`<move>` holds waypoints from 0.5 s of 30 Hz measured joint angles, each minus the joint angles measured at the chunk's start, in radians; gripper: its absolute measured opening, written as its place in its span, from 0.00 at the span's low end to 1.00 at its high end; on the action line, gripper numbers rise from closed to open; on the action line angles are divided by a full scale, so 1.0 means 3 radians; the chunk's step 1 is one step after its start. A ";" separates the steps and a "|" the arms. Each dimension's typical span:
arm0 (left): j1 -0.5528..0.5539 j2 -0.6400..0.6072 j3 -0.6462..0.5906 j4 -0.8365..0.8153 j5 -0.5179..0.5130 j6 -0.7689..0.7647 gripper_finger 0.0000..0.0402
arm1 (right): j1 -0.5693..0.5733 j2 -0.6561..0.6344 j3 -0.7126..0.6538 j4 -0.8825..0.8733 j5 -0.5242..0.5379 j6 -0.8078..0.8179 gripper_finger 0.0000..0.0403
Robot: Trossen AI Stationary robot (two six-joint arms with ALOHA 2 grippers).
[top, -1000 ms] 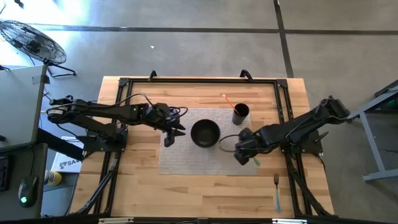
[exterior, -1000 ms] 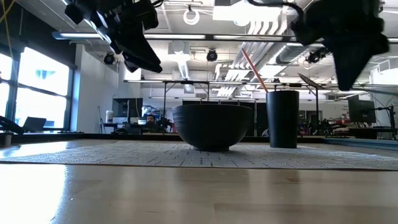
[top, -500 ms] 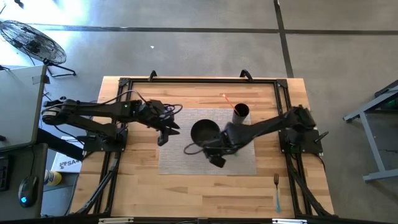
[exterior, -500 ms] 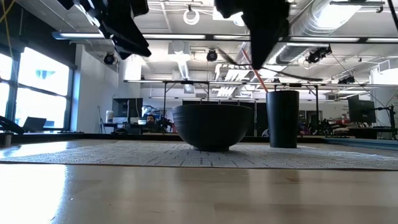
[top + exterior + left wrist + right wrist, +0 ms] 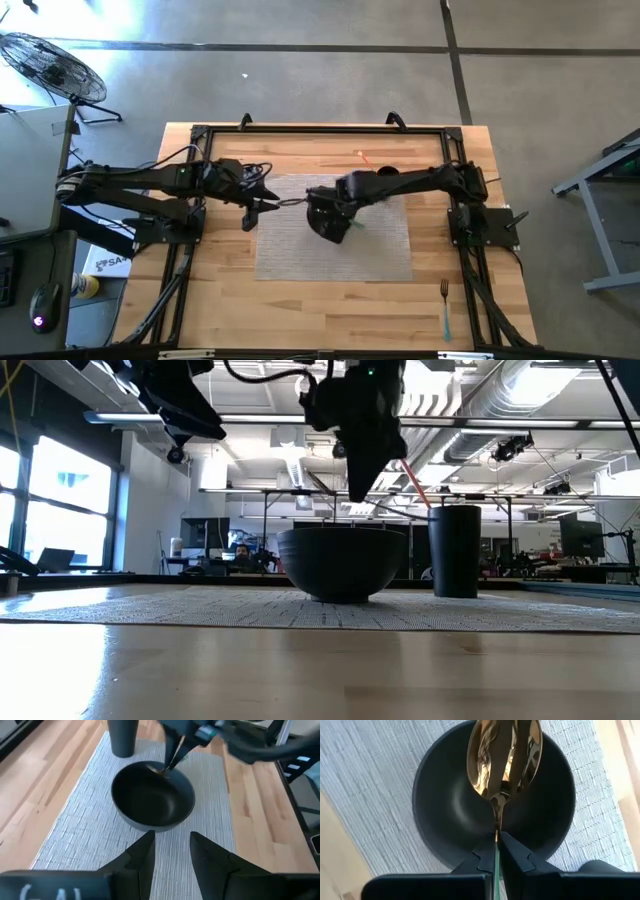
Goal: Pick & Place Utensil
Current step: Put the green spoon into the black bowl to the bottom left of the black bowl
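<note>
your right claw (image 5: 497, 851) pinches gold spoon (image 5: 503, 757), poised above black bowl (image 5: 330, 214) on grey mat (image 5: 390, 240). your left claw (image 5: 172, 852) spread, just left of bowl.

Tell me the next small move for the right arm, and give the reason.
Probably lower the right gripper a little and then open it. It is shut on the spoon, whose gold head hangs over the hollow of the black bowl, apparently not yet resting in it. The left gripper waits open beside the bowl, clear of the drop.
</note>
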 joint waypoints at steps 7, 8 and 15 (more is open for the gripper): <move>0.0000 -0.0038 -0.0033 -0.0004 -0.0001 -0.0052 0.30 | -0.0193 0.0000 -0.0110 0.0084 -0.0121 -0.0002 0.03; 0.0000 -0.0038 -0.0033 -0.0003 -0.0002 -0.0052 0.30 | -0.0205 0.0000 -0.0121 0.0105 -0.0154 -0.0003 0.03; 0.0000 -0.0038 -0.0033 0.0025 -0.0002 -0.0052 0.30 | -0.0263 -0.0001 -0.0332 0.0315 -0.0296 -0.0076 0.04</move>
